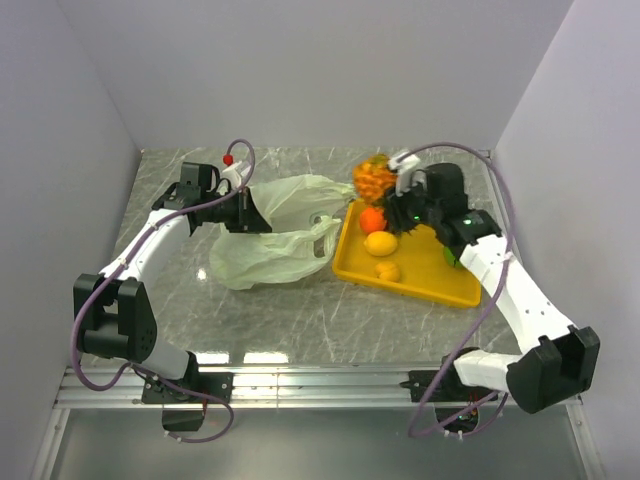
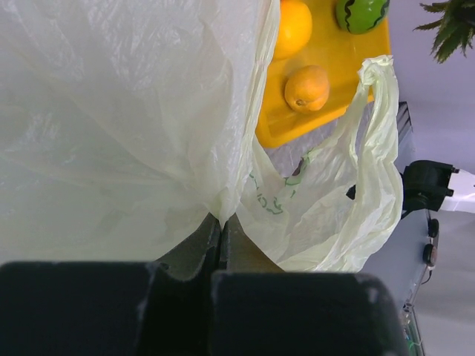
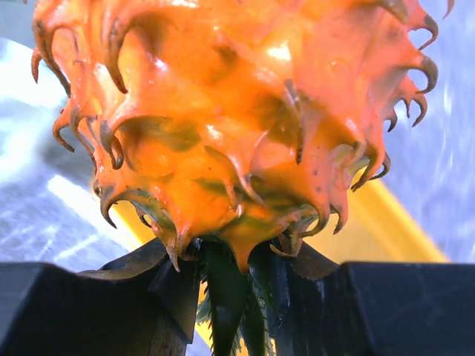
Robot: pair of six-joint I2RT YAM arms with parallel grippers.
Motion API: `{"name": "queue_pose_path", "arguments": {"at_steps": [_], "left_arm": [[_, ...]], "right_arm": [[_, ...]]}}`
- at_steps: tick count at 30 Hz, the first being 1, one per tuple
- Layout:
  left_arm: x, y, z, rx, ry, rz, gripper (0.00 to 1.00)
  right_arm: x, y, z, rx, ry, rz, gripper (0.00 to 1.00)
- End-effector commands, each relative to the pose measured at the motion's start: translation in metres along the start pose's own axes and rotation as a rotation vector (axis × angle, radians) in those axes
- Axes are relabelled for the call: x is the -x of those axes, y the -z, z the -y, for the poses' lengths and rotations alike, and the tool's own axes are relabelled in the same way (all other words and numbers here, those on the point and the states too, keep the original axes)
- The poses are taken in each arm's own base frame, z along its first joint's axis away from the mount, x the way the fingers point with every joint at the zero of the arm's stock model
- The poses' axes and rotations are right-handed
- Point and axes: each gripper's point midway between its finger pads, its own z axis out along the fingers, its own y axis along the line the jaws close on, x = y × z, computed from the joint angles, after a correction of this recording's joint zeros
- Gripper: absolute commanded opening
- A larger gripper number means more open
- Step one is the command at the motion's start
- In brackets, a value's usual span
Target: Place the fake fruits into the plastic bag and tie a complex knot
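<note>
While the crinkled pale-green plastic bag lies just left of it, the yellow tray holds an orange ball, a lemon and a small yellow piece. The left gripper is clenched on the bag's film. The right gripper grasps the spiky orange pineapple by its green leaves, over the tray's far corner.

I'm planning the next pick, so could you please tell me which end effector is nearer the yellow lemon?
Right. The right end effector, holding the pineapple, hangs just beyond the lemon; the left end effector sits across the plastic bag, clamped on it.
</note>
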Motion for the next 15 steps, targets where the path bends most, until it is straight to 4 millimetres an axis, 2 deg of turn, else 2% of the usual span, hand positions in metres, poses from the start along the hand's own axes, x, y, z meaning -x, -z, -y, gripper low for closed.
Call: {"name": "queue_pose_path", "arguments": {"at_steps": [1, 2, 3, 4, 5, 6, 8, 10, 11, 13, 14, 15], "left_arm": [[0.013, 0.003, 0.02, -0.065, -0.077, 0.024, 0.01], [0.013, 0.003, 0.022, -0.072, -0.083, 0.023, 0.01], [0.013, 0.003, 0.023, -0.076, -0.088, 0.02, 0.01], [0.012, 0.002, 0.025, -0.081, -0.099, 0.017, 0.01], [0.01, 0.002, 0.026, -0.087, -0.101, 0.011, 0.01], [0.01, 0.001, 0.027, -0.088, -0.109, 0.011, 0.01], [0.009, 0.0, 0.026, -0.082, -0.11, 0.006, 0.01], [0.014, -0.001, 0.026, -0.078, -0.088, 0.019, 0.0], [0.016, -0.001, 0.026, -0.079, -0.079, 0.026, 0.0], [0.023, -0.003, 0.025, -0.075, -0.04, 0.042, 0.01], [0.031, -0.003, 0.028, -0.079, -0.048, 0.068, 0.01], [0.034, -0.005, 0.027, -0.078, -0.038, 0.076, 0.01]], "right_arm": [[0.038, -0.01, -0.02, -0.04, 0.12, 0.093, 0.0], [0.051, -0.013, -0.023, -0.059, 0.134, 0.131, 0.0], [0.051, -0.022, -0.023, -0.08, 0.142, 0.119, 0.0], [0.054, -0.029, -0.035, -0.069, 0.171, 0.119, 0.0], [0.063, -0.033, -0.038, -0.067, 0.182, 0.135, 0.0], [0.06, -0.046, -0.043, -0.048, 0.191, 0.112, 0.0], [0.063, -0.053, -0.061, 0.024, 0.244, 0.101, 0.0], [0.052, -0.062, -0.079, 0.117, 0.318, 0.062, 0.0], [0.038, -0.062, -0.09, 0.165, 0.351, 0.026, 0.0], [0.028, -0.054, -0.1, 0.218, 0.433, 0.018, 0.0], [0.011, -0.051, -0.112, 0.266, 0.464, -0.02, 0.0], [0.008, -0.044, -0.116, 0.283, 0.491, -0.023, 0.0]]}}
